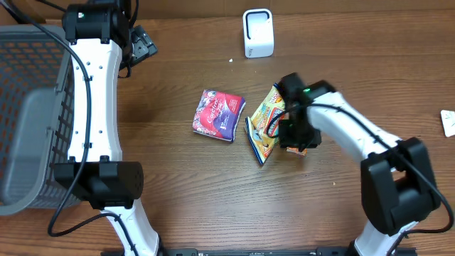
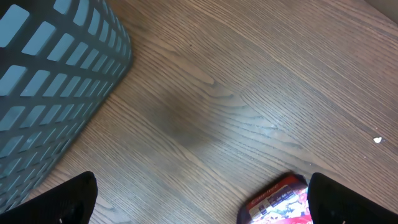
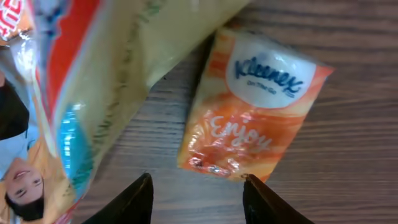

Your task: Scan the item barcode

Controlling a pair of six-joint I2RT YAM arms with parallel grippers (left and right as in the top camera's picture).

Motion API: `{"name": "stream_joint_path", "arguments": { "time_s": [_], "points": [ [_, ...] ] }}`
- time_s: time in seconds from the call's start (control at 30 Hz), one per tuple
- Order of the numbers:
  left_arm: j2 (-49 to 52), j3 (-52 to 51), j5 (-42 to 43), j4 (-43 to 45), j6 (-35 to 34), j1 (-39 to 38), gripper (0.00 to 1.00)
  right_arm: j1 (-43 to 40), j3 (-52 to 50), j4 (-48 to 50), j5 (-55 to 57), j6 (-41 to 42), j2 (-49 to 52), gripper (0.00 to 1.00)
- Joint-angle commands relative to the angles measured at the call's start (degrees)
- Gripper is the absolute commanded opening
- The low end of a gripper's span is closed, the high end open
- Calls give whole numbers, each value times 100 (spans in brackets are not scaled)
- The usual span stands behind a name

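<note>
An orange Kleenex tissue pack (image 3: 255, 118) lies flat on the wooden table, beside a yellow snack bag (image 3: 93, 81). My right gripper (image 3: 196, 186) hangs just over the pack's near edge, its fingers apart with bare wood between them; the right fingertip (image 3: 252, 186) is at the pack's corner. From overhead the right gripper (image 1: 295, 139) covers most of the pack (image 1: 300, 151), beside the yellow bag (image 1: 264, 121). A red and purple packet (image 1: 218, 114) lies to the left. The white scanner (image 1: 258, 33) stands at the back. My left gripper (image 2: 202, 205) is wide open and holds nothing, with the red packet (image 2: 280, 202) by its right finger.
A grey mesh basket (image 1: 28, 114) fills the left side of the table and shows in the left wrist view as the basket (image 2: 50, 81). A small white object (image 1: 448, 122) sits at the right edge.
</note>
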Motion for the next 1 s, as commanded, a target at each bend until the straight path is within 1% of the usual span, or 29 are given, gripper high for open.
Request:
{"name": "stream_joint_path", "arguments": {
  "time_s": [0.0,0.1,0.23,0.3,0.43,0.5,0.67,0.73,0.83,0.97],
  "points": [
    [83,42,-15,-17,-72,9,100,326,4,136,1139,369,85,41],
    [83,42,-15,-17,-72,9,100,487,4,271,1427,562,232,41],
    [83,42,-15,-17,-72,9,100,555,4,404,1661,608,461,45],
    [83,42,-15,-17,-72,9,100,555,4,363,1928,741,610,45],
    [83,42,-15,-17,-72,9,100,490,4,321,1985,813,855,44],
    [83,42,-15,-15,-72,9,100,472,4,280,1987,822,887,38],
    [83,42,-15,-17,-72,9,100,457,122,157,1982,863,885,11],
    [83,42,-15,-17,-72,9,100,457,315,-63,1980,863,883,4],
    [83,42,-15,-17,-72,9,100,450,756,-461,1910,861,874,4],
    [83,42,-15,-17,-72,9,100,350,1473,-931,1530,826,872,4]
  ]
}}
